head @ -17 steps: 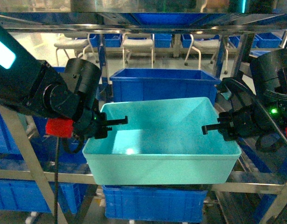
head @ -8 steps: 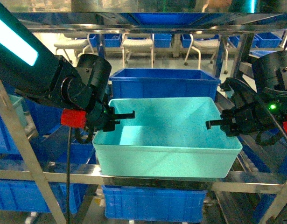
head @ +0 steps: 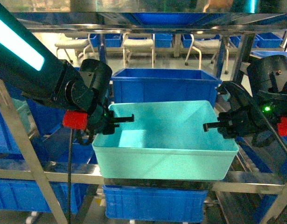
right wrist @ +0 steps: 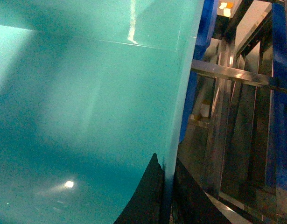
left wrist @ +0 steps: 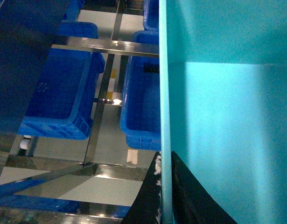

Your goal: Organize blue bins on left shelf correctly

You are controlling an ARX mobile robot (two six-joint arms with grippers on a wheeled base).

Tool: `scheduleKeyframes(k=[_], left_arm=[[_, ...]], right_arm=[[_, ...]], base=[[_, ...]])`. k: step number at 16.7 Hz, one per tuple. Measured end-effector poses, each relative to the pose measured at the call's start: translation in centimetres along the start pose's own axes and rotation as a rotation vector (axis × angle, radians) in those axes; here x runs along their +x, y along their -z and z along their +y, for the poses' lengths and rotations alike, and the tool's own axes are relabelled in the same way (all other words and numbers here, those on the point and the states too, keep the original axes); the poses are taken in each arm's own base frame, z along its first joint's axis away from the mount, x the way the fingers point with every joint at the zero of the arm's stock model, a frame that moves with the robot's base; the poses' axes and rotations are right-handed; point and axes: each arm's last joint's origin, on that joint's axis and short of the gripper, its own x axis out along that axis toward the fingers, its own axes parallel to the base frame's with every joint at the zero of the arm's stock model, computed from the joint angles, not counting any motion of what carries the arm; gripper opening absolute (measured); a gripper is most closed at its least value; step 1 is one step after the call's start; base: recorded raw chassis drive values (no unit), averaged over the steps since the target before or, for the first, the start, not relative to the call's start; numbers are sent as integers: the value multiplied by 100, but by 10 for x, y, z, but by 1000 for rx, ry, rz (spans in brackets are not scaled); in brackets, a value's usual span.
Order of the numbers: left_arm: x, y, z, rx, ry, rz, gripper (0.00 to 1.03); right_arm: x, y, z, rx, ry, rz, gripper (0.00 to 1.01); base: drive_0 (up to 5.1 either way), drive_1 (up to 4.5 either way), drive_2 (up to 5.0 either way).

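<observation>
A large light turquoise blue bin (head: 164, 140) sits over the front steel beam (head: 255, 185) of the middle shelf, held from both sides. My left gripper (head: 116, 122) is shut on the bin's left wall; in the left wrist view its black fingers (left wrist: 187, 196) pinch the thin rim (left wrist: 164, 93). My right gripper (head: 217, 126) is shut on the bin's right wall, and in the right wrist view its fingers (right wrist: 148, 200) clamp that rim (right wrist: 180, 116). The bin's inside (right wrist: 78, 107) is bare.
A darker royal-blue bin (head: 164, 84) stands just behind the turquoise one. More royal-blue bins sit on the lower level (head: 155, 203) and at left (left wrist: 64, 93). Steel uprights (head: 22, 144) slant at left and right. White chairs (head: 138, 45) stand beyond the rack.
The turquoise bin has moved away from me, deeper into the shelf and slightly down, with both grippers keeping hold. The left arm swung inward and down with it.
</observation>
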Motion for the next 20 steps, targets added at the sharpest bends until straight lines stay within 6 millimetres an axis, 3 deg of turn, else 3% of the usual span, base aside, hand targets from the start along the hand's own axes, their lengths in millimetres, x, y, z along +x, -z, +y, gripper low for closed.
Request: scheduleKeyframes(k=[2,3,4,5,6,7,10,12,15,16,17,18,19,20], left_arm=[[5,-3,-1,-1,1,0,2],[4,-3,-2,0,3,0,2],[5,-9,6,11,-52,-28,26],[-15,1,9,-4,-60,-168,69],[-54,2,5,-57,-16,-262,92],[-75,5,4,-75,-3,-270,100],[-116,50,28,-100,-55,-133,98],[-147,71,46,-156,-63,-42,98],[-164,73,50,-194,-38,-35,98],[-175,66,51,-232,-12,-72,98],[-174,59,49,-251,32,-171,96],[-163,72,53,-199,103,-344,85],[-170,115,72,-58,110,-445,69],[-189,119,87,-14,96,-591,56]], right_arm=[[4,0,0,1,-6,13,3],[5,-1,-1,-9,-9,18,8],[4,-3,-3,-75,-23,7,48],[-8,-8,0,-116,-63,-246,92],[-31,-9,6,-149,-63,-364,97],[-44,-5,8,-160,-48,-372,98],[-74,28,23,-143,-48,-252,98],[-102,31,31,-141,-7,-239,98],[-120,27,32,-129,0,-285,98],[-134,22,33,-117,3,-320,98],[-141,17,33,-109,5,-351,98],[-134,23,34,-79,84,-480,92],[-141,55,28,-11,216,-592,75],[-158,72,23,12,236,-665,62]], base=[[0,0,0],[0,0,0],[0,0,0],[0,0,0],[0,0,0],[0,0,0],[0,0,0],[0,0,0],[0,0,0],[0,0,0],[0,0,0],[0,0,0],[0,0,0],[0,0,0]])
